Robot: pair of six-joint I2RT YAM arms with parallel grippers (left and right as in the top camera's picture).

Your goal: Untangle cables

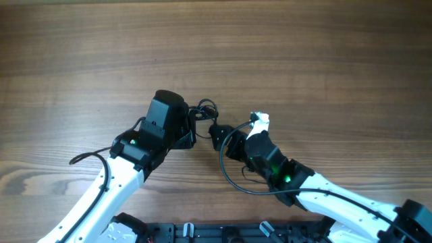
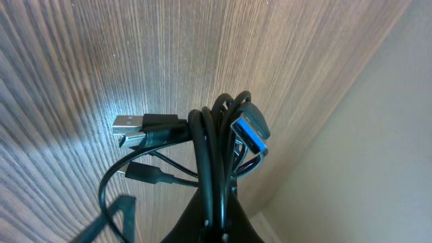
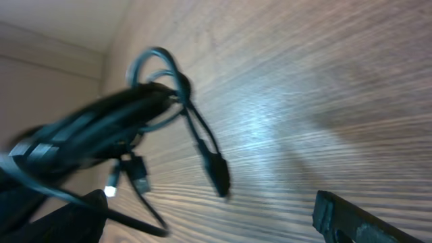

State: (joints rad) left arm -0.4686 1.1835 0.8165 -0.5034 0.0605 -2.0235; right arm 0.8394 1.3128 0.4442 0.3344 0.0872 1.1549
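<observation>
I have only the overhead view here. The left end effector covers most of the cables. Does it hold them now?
Observer: Yes. In the left wrist view, the left end effector is closed on the cables, with several strands pinched together as one bundle.
Operator: And the right end effector? From above I cannot judge it.
Observer: In the right wrist view, the right end effector is open and grips no strand.
</observation>
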